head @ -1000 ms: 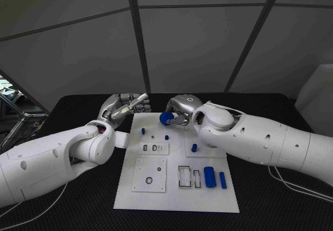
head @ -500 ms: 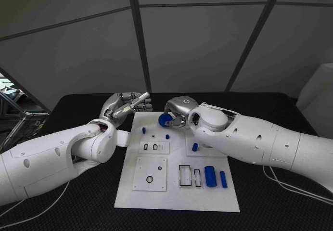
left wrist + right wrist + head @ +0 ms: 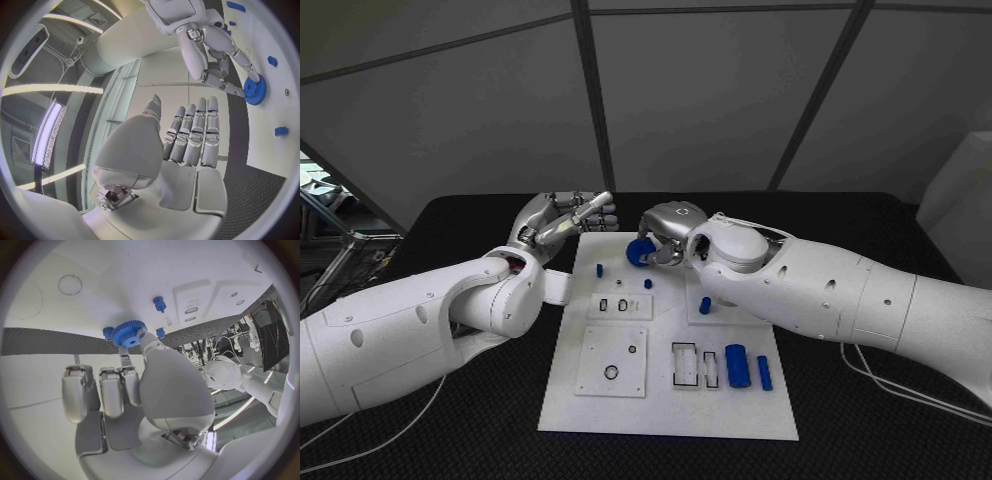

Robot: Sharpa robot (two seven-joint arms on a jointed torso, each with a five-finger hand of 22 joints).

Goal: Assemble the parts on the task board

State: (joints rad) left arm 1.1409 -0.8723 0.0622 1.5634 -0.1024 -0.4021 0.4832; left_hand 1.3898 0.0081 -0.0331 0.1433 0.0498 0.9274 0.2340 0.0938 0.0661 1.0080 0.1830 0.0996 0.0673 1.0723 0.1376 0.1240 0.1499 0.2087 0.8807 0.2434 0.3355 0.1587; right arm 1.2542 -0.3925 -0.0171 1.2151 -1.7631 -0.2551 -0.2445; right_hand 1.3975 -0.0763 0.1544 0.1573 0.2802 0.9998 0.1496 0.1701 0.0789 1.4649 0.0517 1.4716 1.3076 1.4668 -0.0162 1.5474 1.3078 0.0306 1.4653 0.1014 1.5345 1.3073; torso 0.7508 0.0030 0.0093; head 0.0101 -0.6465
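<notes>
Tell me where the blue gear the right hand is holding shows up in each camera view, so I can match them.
Head view: blue gear at the task board's far end, at the right hand's fingertips.
Left wrist view: the gear near the circle's right rim, under the right hand's fingertips.
Right wrist view: the gear just above the fingers, centre-left.
Shared landmark: the small blue peg standing beside it.

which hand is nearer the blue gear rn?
Right. The right hand holds the blue gear in its fingertips over the task board; the left hand is open, off the board's far left corner.
</notes>
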